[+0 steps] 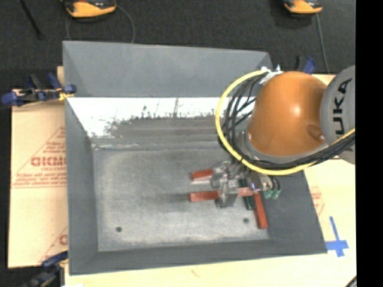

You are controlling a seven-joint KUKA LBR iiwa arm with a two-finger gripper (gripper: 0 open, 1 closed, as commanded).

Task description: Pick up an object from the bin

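Two shapes puzzle me: an upper red bar (202,176) and a lower red bar (201,197), level and parallel, both pointing left from the gripper (224,186). I can't tell whether they belong to it, or whether it is apart or closed. The orange wrist cover (287,115) hides what's behind it. On the bin (137,220) floor just right of the gripper, a red stick (261,214) slants down-right, its upper end unclear beside a small green piece (273,190).
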